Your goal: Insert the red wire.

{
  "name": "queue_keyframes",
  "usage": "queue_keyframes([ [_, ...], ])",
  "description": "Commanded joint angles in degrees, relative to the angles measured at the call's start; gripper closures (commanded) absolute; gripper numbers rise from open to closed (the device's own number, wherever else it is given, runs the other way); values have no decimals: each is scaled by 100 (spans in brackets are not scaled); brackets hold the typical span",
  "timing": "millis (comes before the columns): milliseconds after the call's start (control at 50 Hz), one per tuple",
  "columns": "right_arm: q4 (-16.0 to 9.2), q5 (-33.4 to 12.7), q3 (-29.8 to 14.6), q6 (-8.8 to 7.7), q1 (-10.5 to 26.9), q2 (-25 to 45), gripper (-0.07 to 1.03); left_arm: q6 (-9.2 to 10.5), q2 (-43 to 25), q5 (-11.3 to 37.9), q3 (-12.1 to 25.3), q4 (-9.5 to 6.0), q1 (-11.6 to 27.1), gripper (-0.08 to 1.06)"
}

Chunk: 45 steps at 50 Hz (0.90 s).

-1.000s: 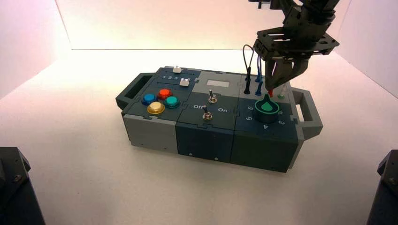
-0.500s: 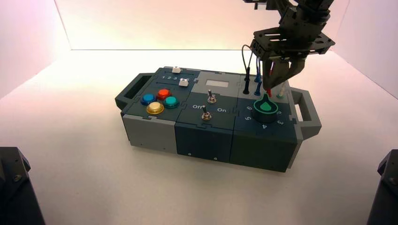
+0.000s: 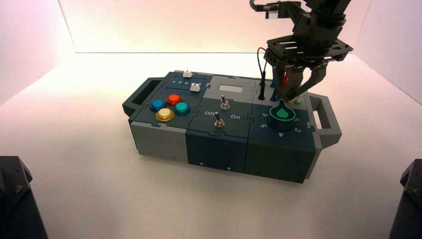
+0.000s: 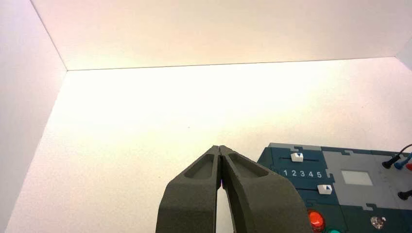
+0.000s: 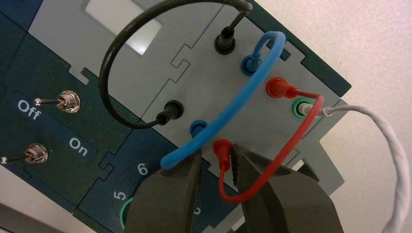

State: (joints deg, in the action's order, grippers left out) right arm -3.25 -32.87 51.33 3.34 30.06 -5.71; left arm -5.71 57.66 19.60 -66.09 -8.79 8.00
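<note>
I see my right pincer above the box, at the wire panel on the box's far right part, about 1 o'clock from the green knob. Its fingers stand slightly apart, with the near plug of the red wire between them; this plug sits in its socket and I cannot tell whether the fingers touch it. The other red plug is in the socket beside the green socket with the white wire. The blue wire arches just over the near red plug and crowds the pincer; the black wire loops farther off, toward the two toggle switches marked Off and On. My left pincer waits at about 8 o'clock from the box, fingers together, holding nothing. The box stands on a white surface between white walls.
</note>
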Motion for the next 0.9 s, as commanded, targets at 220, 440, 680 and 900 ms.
queue_keyframes([
  [220, 53, -809, -308, 35, 26, -527, 56, 0, -26, -62, 97, 9, -26, 101],
  [440, 229, -1327, -387, 62, -18, -976, 56, 0, -18, -44, 88, 9, -35, 101],
  [680, 229, -1389, -246, 9, -9, -1055, 56, 0, 18, -44, 44, 18, -53, 101],
  [900, 237, -1371, -246, 0, -9, -1072, 56, 0, 9, -53, 18, 18, -53, 101],
])
